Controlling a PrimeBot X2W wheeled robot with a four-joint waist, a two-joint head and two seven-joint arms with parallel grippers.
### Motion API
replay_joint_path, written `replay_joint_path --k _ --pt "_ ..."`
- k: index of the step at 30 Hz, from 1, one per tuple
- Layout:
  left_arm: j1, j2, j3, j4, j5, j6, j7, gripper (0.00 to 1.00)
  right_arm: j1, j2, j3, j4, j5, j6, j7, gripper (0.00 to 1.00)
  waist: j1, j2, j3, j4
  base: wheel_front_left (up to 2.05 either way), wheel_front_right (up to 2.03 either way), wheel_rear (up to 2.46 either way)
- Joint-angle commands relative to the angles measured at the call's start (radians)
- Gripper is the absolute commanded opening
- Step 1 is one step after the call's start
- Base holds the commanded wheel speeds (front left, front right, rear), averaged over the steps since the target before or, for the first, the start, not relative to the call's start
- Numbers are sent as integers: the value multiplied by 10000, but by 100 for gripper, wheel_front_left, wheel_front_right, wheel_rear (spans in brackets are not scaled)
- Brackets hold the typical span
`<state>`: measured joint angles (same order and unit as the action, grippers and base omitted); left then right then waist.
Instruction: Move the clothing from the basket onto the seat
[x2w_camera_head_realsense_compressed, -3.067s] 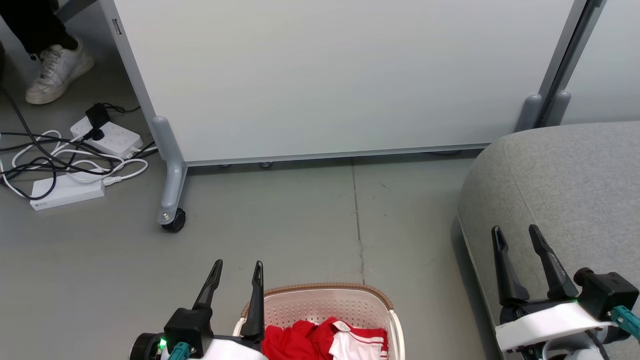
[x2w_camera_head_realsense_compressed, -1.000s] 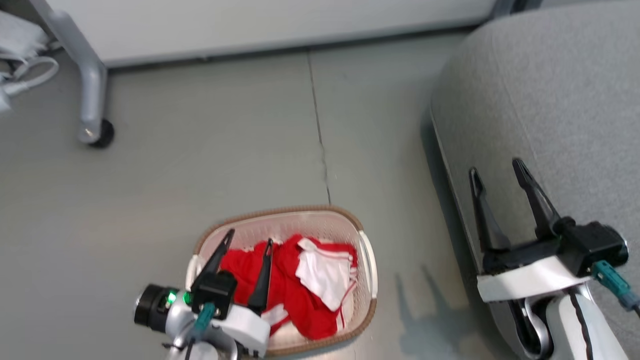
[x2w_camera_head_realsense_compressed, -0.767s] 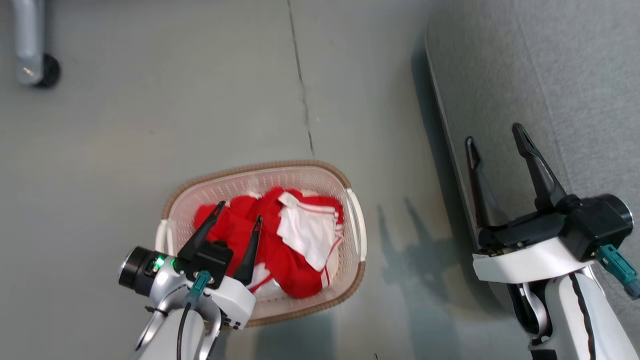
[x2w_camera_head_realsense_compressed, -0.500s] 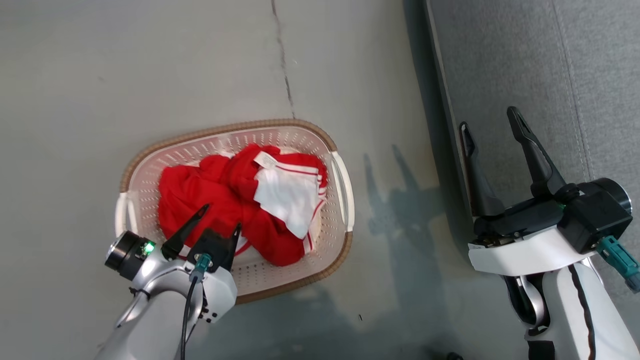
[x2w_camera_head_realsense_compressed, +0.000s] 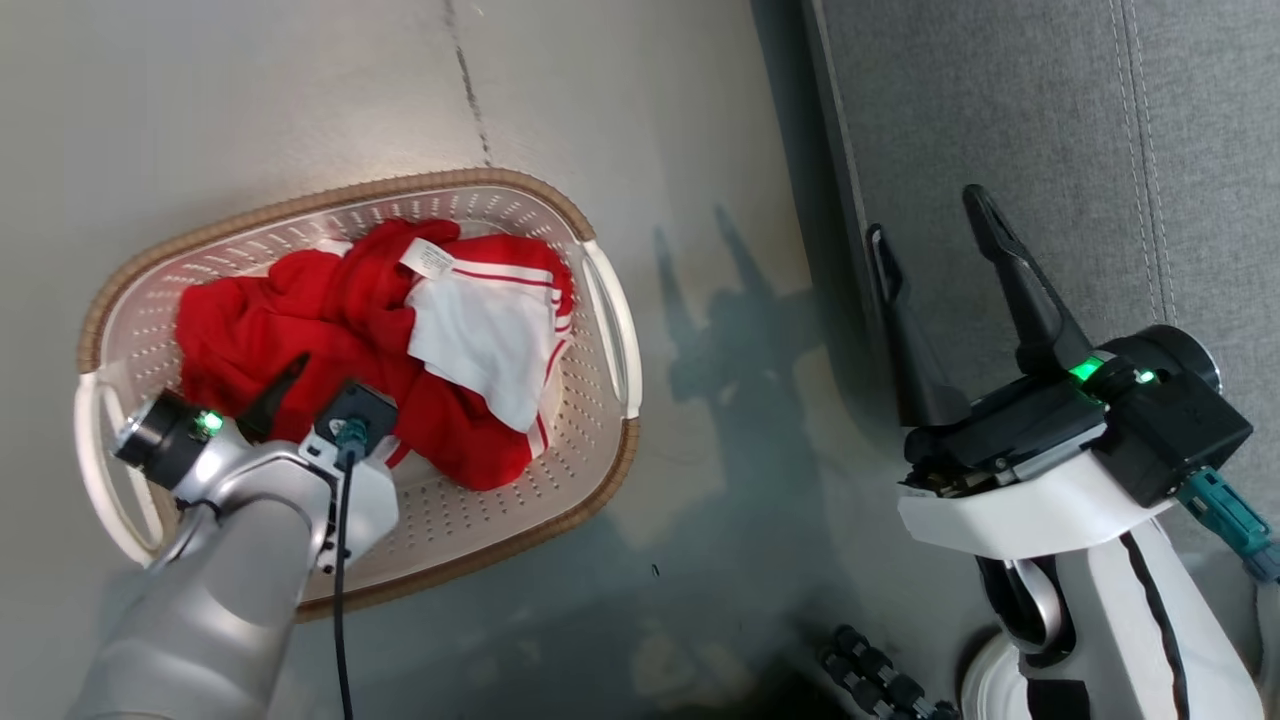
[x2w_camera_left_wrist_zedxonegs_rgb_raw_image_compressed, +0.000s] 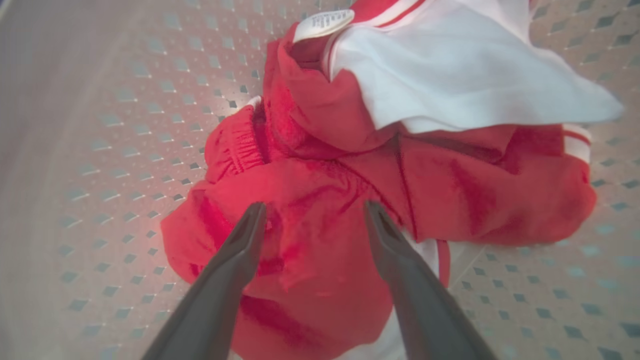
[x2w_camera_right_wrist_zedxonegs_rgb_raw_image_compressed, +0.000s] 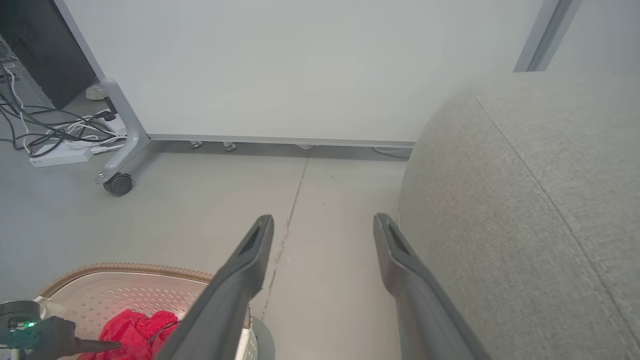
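Note:
The clothing (x2w_camera_head_realsense_compressed: 300, 320) is a crumpled red heap with a white panel, lying in the cream basket (x2w_camera_head_realsense_compressed: 330, 195) on the floor at the left of the head view. My left gripper (x2w_camera_head_realsense_compressed: 322, 372) points down into the basket. In the left wrist view it (x2w_camera_left_wrist_zedxonegs_rgb_raw_image_compressed: 315, 205) is open, its fingertips close above the red clothing (x2w_camera_left_wrist_zedxonegs_rgb_raw_image_compressed: 325, 200), one on each side of a fold. The basket's perforated floor (x2w_camera_left_wrist_zedxonegs_rgb_raw_image_compressed: 125, 150) shows around the heap. My right gripper (x2w_camera_head_realsense_compressed: 925, 212) is open and empty, hovering over the left edge of the grey seat (x2w_camera_head_realsense_compressed: 1000, 100).
The right wrist view takes in the seat (x2w_camera_right_wrist_zedxonegs_rgb_raw_image_compressed: 525, 200), the basket rim (x2w_camera_right_wrist_zedxonegs_rgb_raw_image_compressed: 125, 270), a white wheeled partition (x2w_camera_right_wrist_zedxonegs_rgb_raw_image_compressed: 300, 65) with a caster (x2w_camera_right_wrist_zedxonegs_rgb_raw_image_compressed: 117, 184), and cables with power strips (x2w_camera_right_wrist_zedxonegs_rgb_raw_image_compressed: 60, 150) at far left. Bare grey floor (x2w_camera_head_realsense_compressed: 700, 150) separates the basket from the seat.
The head camera has tilted down, so the whole picture shifted. My left gripper has dropped into the basket, down to the red clothing. The right gripper stays open by the seat edge.

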<state>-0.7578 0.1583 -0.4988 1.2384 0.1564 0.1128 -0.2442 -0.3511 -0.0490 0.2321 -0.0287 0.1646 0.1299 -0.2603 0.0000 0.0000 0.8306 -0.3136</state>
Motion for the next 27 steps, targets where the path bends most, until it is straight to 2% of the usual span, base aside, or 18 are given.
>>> replay_joint_path --k 1,5,11,27 --pt "-229 177 -2 85 32 78 73 100 -150 -22 72 -107 51 16 -64 100 0 0 295 -246 0 0 0" --pt "-687 467 -13 289 1 167 408 100 -220 -28 367 -209 270 16 -64 100 0 0 646 -515 0 0 0" --pt "-1108 983 -102 464 20 116 1707 100 -328 -27 496 -268 475 16 -64 100 0 0 1002 -848 0 0 0" --pt "-1663 1069 -1015 534 488 -327 3558 100 40 -27 561 -629 497 16 -64 100 0 0 1608 -705 0 0 0"
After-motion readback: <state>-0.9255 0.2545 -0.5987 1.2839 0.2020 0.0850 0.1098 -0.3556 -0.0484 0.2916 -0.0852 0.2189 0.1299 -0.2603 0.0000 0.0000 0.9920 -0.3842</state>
